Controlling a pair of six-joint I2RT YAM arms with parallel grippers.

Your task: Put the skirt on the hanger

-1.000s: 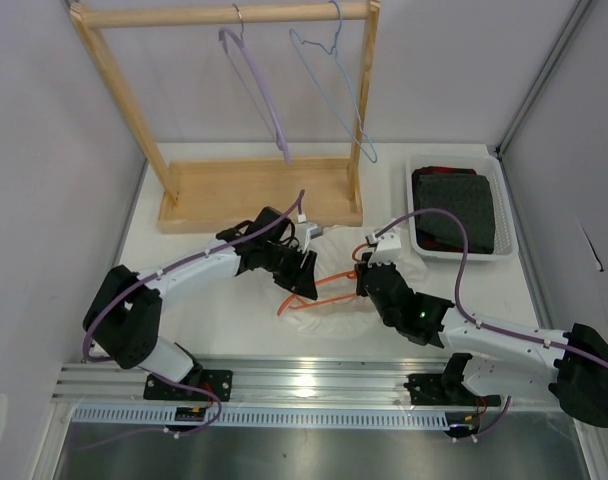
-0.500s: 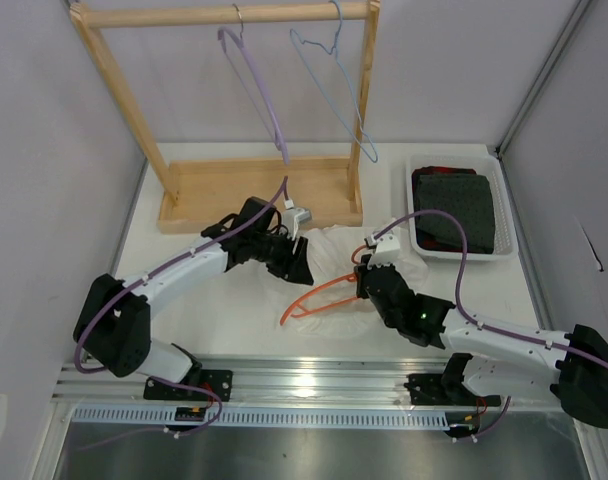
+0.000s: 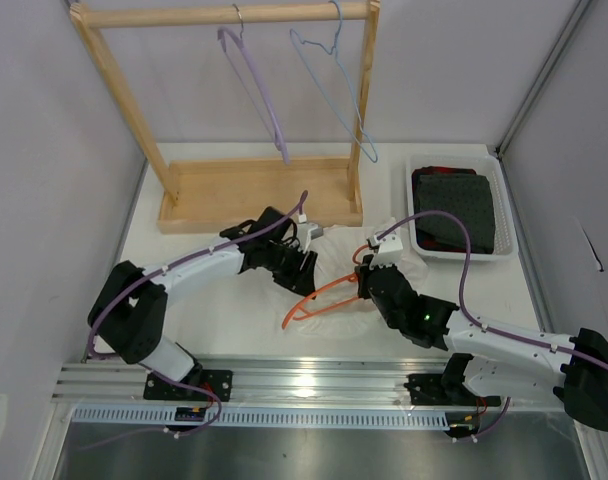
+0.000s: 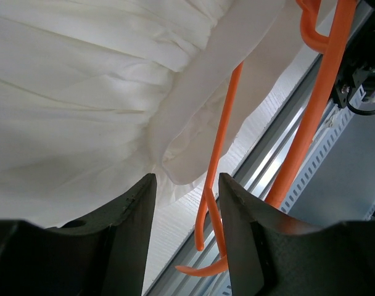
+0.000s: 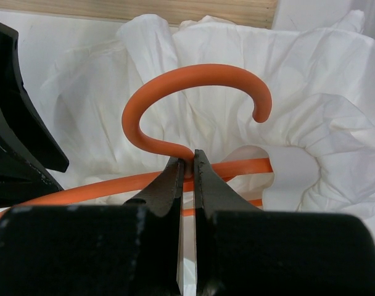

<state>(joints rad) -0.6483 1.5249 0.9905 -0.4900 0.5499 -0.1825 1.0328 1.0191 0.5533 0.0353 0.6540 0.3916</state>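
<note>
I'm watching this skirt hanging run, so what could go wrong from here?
The right hand pinches the hanger only at its thin neck, so it could swivel or slip. The left hand is open at the skirt edge, right beside the hanger's bar; closing might catch the bar too.

walls (image 3: 44, 200): pale grey | table (image 3: 234, 325): white | wooden rack (image 3: 254, 192): far side, upright

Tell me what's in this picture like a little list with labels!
skirt: white, frilly, crumpled on the table
hanger: orange, hook over the skirt
right gripper: shut on the hanger just below its hook
left gripper: open, at the skirt's edge beside the hanger
rack: wooden, holding a purple hanger and a blue hanger
tray: holds dark folded cloth
</note>
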